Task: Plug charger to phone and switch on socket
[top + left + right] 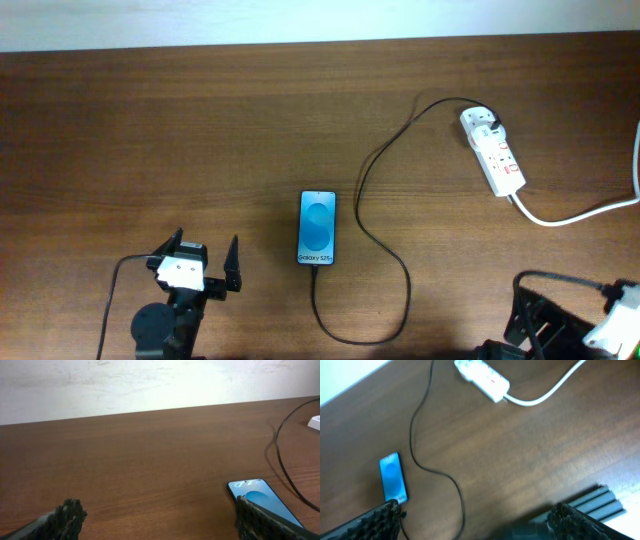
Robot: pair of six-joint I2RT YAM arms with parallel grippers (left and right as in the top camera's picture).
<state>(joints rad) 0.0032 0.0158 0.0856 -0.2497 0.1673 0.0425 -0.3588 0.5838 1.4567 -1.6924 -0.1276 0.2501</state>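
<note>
The phone (318,227) lies flat at the table's middle, its blue screen lit. The black charger cable (407,290) runs from the phone's near end, loops right and goes back to its plug (497,126) in the white socket (494,152) at the far right. My left gripper (203,258) is open and empty, left of the phone. My right gripper (540,318) is open and empty at the front right edge. In the left wrist view the phone (260,497) is beside the right finger. The right wrist view shows the phone (392,477), cable (419,420) and socket (482,377).
The socket's thick white cord (580,213) trails right off the table and also shows in the right wrist view (545,392). A pale wall (300,20) runs behind the table's far edge. A grey ridged part (600,502) lies by my right finger.
</note>
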